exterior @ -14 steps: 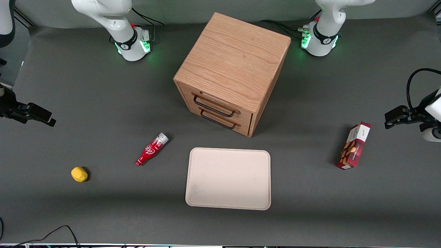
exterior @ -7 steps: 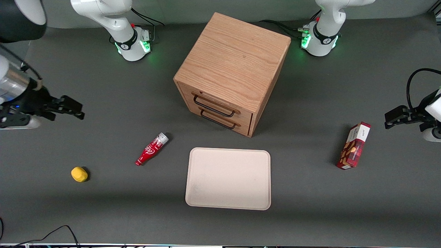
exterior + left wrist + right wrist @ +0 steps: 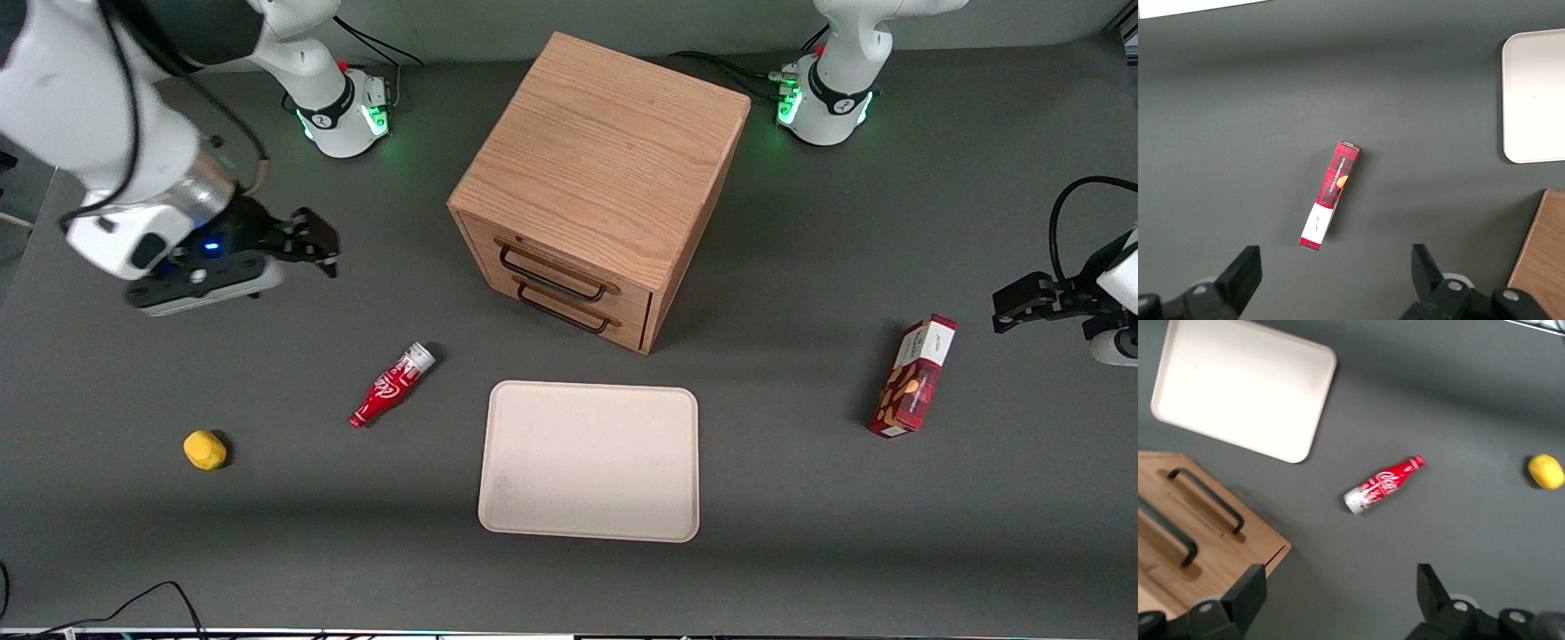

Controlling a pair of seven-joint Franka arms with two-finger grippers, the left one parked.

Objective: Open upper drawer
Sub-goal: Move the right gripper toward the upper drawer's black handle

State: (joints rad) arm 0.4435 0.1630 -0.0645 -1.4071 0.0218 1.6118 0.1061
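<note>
Two drawers sit shut in the oak cabinet (image 3: 605,178) at upper centre of the front view, the upper drawer (image 3: 556,267) flush and its black wire handle (image 3: 551,274) untouched. The end effector (image 3: 307,240), fingers spread apart and holding nothing, hangs at the frame's left, well apart from the handle (a red bottle (image 3: 391,397) lies below it on the tabletop (image 3: 800,533)). Approach, grasp and pull all remain to be done.
</note>
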